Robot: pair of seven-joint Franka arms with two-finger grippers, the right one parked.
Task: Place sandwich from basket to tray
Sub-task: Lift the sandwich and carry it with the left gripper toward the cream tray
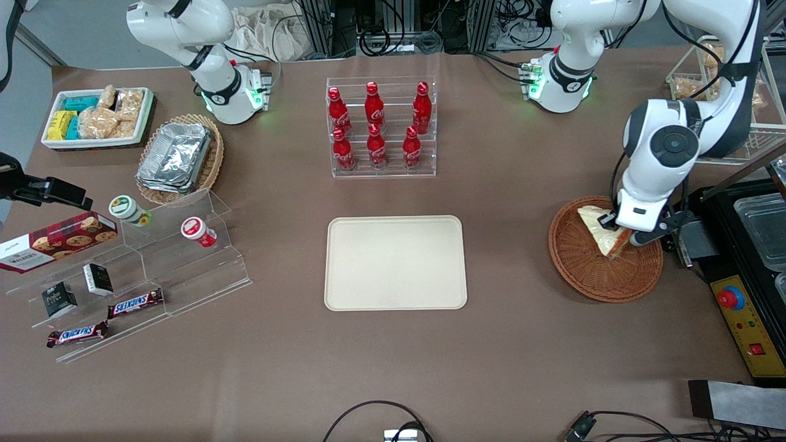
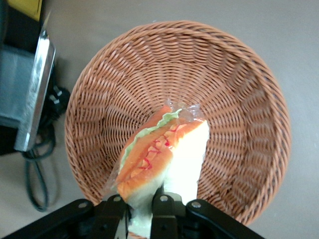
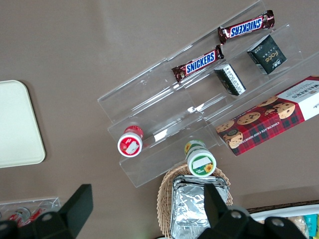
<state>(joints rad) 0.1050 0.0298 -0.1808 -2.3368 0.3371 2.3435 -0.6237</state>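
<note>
Hand clamps the wrapped sandwich over the wicker basket; carrying to the tray, toward nine o'clock, remains.

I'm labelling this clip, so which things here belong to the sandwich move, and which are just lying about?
In the job:
sandwich, clamped in the gripper over the basket
basket
tray, bare

Lying about:
cola bottles in a clear rack
foil containers
snack bin
Snickers bars
cookie box
two small cups
</note>
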